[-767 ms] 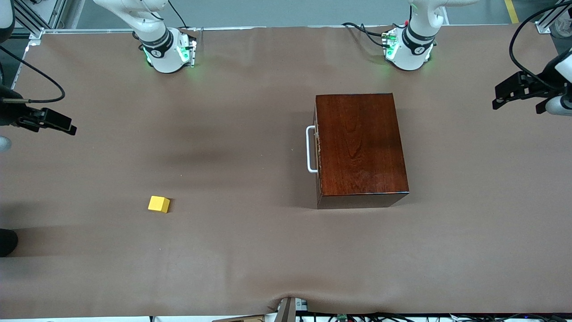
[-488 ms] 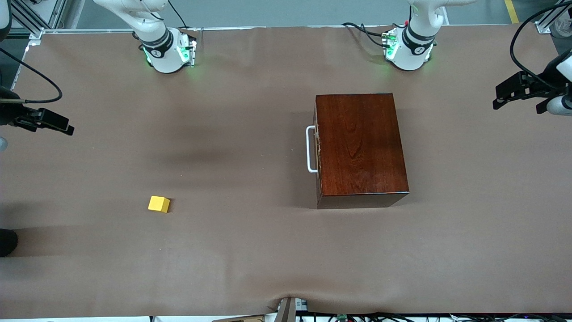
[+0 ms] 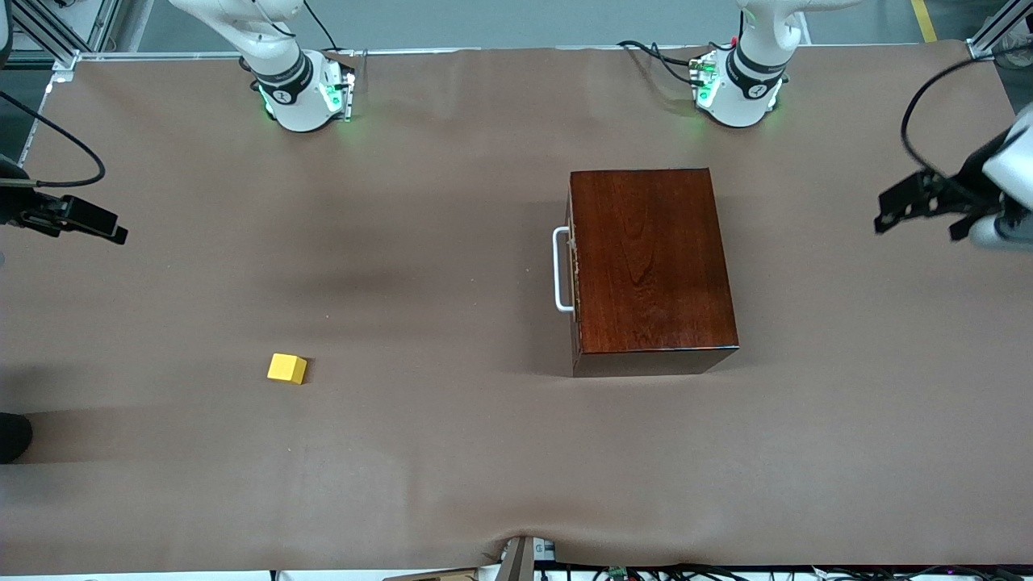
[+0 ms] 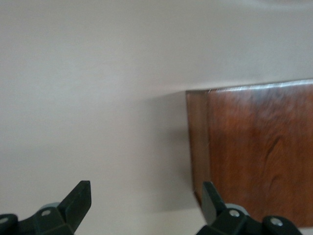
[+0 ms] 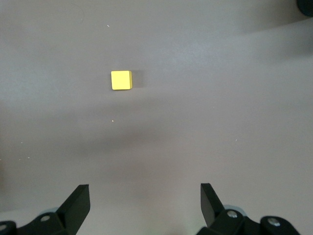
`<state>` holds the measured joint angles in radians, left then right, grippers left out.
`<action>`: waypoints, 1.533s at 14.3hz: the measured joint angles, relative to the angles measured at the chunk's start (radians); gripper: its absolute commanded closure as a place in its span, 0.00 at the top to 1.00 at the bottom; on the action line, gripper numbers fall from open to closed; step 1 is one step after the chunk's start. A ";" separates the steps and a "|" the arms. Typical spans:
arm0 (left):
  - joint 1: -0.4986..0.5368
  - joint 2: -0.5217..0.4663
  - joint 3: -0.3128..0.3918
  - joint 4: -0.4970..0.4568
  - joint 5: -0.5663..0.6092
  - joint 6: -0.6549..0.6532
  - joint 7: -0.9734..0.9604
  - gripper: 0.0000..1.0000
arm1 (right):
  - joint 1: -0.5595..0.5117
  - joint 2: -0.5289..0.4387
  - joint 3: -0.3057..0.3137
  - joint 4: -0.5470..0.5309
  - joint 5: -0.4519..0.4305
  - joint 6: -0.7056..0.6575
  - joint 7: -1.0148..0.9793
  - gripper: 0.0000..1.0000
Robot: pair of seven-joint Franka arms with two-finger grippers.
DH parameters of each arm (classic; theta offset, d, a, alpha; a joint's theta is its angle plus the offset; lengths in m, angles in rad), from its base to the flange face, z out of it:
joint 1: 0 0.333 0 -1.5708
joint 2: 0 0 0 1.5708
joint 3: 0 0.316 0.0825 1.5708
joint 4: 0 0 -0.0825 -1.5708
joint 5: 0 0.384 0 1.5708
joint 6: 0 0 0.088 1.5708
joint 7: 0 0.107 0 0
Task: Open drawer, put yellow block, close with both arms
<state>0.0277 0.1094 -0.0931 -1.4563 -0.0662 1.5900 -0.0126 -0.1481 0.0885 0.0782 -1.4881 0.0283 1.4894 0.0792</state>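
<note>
Both of my tools are raised, empty, and spread wide, with nothing between their fingers. My left tool (image 3: 920, 202) hangs over the surface (image 3: 452, 452) at the left arm's end, at 3 o'clock from the box (image 3: 650, 258) and well apart from it; the left wrist view shows only one corner of the box past the fingertips. My right tool (image 3: 85, 222) hangs over the right arm's end of the surface, at 10 o'clock from the yellow block (image 3: 286, 368) and well apart from it; the right wrist view shows the block lying alone on the bare surface. The drawer (image 3: 572, 266) is fully shut inside the box, and its white handle (image 3: 560, 269) faces the right arm's end. The block lies at 8 o'clock from the box, nearer to the front camera, and no step of the task appears done yet. Risks from here, in my judgement: the handle is thin, so an off-centre approach could close on air or slip off. The box looks free-standing, so an unbraced pull may drag it instead of sliding the drawer. The block is small, so a skewed closure could push it away. Both arms converging on the drawer risk collision.
</note>
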 measured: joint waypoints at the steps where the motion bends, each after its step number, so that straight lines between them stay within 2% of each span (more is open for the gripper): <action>1: -0.002 0.020 -0.007 0.000 -0.018 0.022 -0.040 1.00 | -0.002 0.000 0.000 0.000 0.000 0.000 0.000 1.00; 4: -0.036 0.074 -0.039 0.000 -0.032 0.079 -0.167 1.00 | -0.002 0.000 0.000 0.000 0.000 0.000 0.000 1.00; 11: -0.270 0.165 -0.048 0.006 -0.013 0.207 -0.496 1.00 | -0.004 0.000 0.000 0.000 0.000 -0.001 0.000 1.00; 16: -0.459 0.299 -0.046 0.085 0.056 0.226 -0.731 1.00 | -0.008 0.000 0.000 0.000 0.000 -0.001 0.000 1.00; 19: -0.553 0.369 -0.039 0.142 0.070 0.250 -0.785 1.00 | -0.008 0.000 0.000 0.000 0.000 -0.001 0.000 1.00; 22: -0.646 0.416 -0.027 0.156 0.135 0.320 -0.842 1.00 | -0.008 0.000 0.000 0.000 0.000 -0.001 0.000 1.00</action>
<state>-0.6182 0.5250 -0.1205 -1.3006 0.0690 1.9100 -0.8543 -0.1561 0.0886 0.0782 -1.4877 0.0283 1.4883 0.0793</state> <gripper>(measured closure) 0.000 0.000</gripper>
